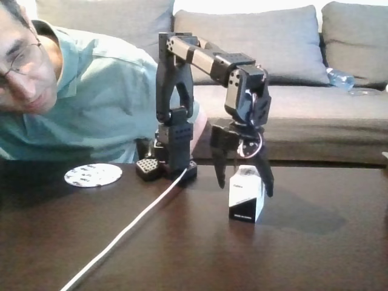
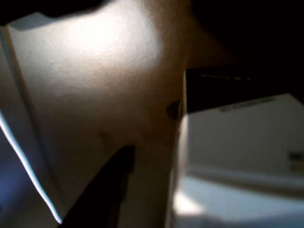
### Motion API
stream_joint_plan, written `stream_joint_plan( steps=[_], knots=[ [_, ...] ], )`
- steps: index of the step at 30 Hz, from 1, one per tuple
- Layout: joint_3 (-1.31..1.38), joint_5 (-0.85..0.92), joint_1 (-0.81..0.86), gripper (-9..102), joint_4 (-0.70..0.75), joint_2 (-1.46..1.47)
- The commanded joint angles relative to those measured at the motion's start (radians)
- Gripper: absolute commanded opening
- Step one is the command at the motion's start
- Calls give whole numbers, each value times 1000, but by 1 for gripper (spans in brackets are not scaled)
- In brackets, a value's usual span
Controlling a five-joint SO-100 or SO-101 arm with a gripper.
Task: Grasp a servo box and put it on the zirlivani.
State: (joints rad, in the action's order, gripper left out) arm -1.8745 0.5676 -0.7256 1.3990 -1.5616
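White servo box (image 1: 246, 195) stood mid-table, straddled by the open tool (image 1: 244, 189), jaws not yet closed. Grasp step judged underway; closing needed next, then carrying to zirlivani (image 1: 93, 174) near far-left edge.

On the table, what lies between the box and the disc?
In the fixed view, the arm's base and its white cable lie between the box and the disc.

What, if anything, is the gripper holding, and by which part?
Nothing yet, it seems. The gripper straddles the upper part of the servo box with fingers spread either side; the box stands on the table.
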Motion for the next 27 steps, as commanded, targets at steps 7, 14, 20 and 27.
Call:
stream_joint_plan(
  steps=[7, 14, 20, 27],
  knots=[
    [48, -21, -5, 20, -23, -15],
    [129, -52, -18, 13, -2, -14],
    [333, -133, -64, 13, 166, -17],
    [713, -272, -74, 12, 414, -38]
  ],
)
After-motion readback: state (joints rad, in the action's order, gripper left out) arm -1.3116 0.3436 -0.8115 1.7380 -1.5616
